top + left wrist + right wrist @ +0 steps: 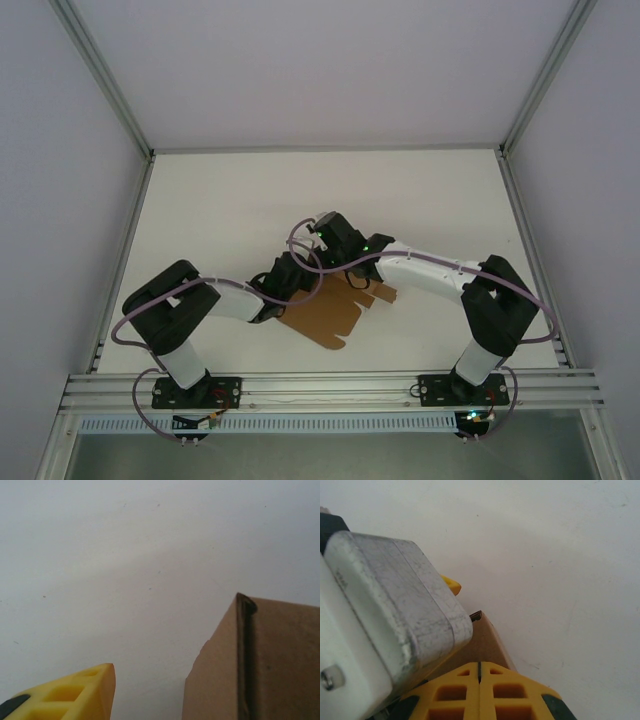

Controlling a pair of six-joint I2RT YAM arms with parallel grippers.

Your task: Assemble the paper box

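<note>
The paper box [335, 318], a flat brown cardboard sheet with cut flaps, lies on the white tabletop [220, 220] near the front edge and midway between the two arm bases, and both arms reach in over its far side. In the right wrist view, the right pincer [480, 666] is fully closed, its two yellow fingers [515, 695] pressed together along a thin dark seam. The brown cardboard rises just beyond their tips, and I cannot tell whether any of it is caught between them. Close on its left is the grey and white housing [395, 605] of the left arm's wrist, with a yellow fingertip [451, 585] peeking out behind it. The left pincer [295, 285] sits at the sheet's far edge. In the left wrist view, one yellow finger [75, 695] shows at the lower left over bare tabletop. A raised, folded part of the cardboard stands apart from it at the lower right, covering the place of the other finger. Whether this pincer is open or holds the cardboard cannot be told.
</note>
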